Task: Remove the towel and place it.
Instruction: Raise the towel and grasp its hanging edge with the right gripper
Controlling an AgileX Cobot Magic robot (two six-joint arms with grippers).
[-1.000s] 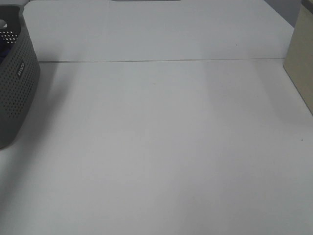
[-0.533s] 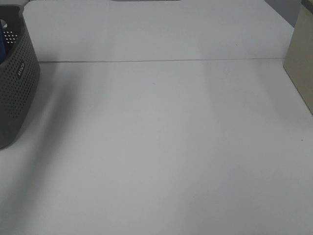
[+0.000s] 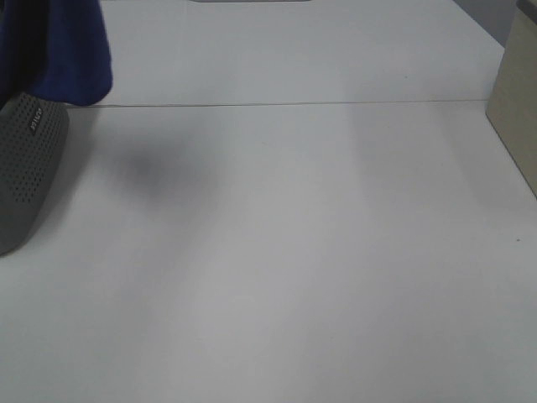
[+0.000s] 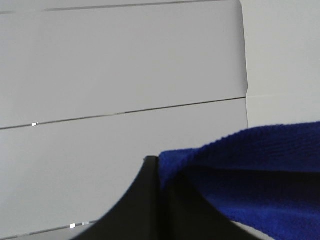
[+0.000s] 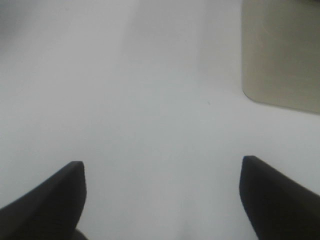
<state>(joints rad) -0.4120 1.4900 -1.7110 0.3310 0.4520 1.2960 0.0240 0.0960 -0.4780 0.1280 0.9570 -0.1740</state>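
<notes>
Exterior high view: the towel (image 3: 59, 50) hangs as a bunched blue mass directly above the grey basket (image 3: 25, 168), its lower edge overlapping the basket's rim in this view, so I cannot tell whether any cloth is inside the basket. Neither arm shows in this view. Left wrist view: my left end effector (image 4: 159, 165) is closed, its two dark fingers meeting at the tips with a fold of the towel (image 4: 260, 170) pinched between them and spilling to one side. Right wrist view: my right end effector (image 5: 162, 200) stands with its jaws wide apart, holding nothing, over bare worktop (image 5: 150, 100) well apart from the basket and near a beige block (image 5: 282, 55). The worktop (image 3: 294, 252) beside the basket carries nothing visible. Assessment: the removal step looks well under way, the cloth being raised and gripped; placing is not yet done. What remains, in my judgement, is to carry the towel sideways away from the basket, lay it on the worktop and release. Risk noted: a trailing edge may catch the basket's rim.
</notes>
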